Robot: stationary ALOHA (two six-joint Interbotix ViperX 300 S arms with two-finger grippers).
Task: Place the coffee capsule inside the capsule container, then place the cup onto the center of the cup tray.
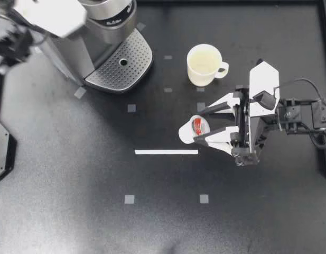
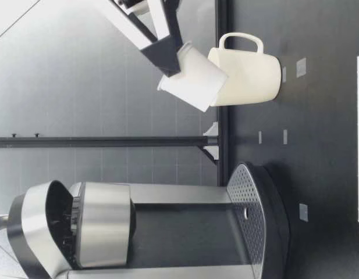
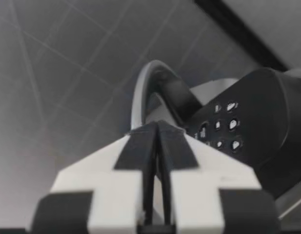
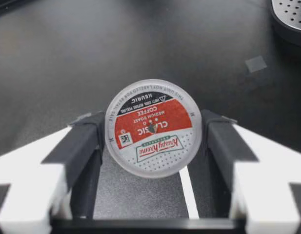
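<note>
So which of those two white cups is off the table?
The small white plastic capsule with the red foil lid, held aloft; the cream ceramic mug stands on the table.

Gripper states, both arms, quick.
Left gripper: jaws shut, holding nothing.
Right gripper: jaws shut on the coffee capsule.
</note>
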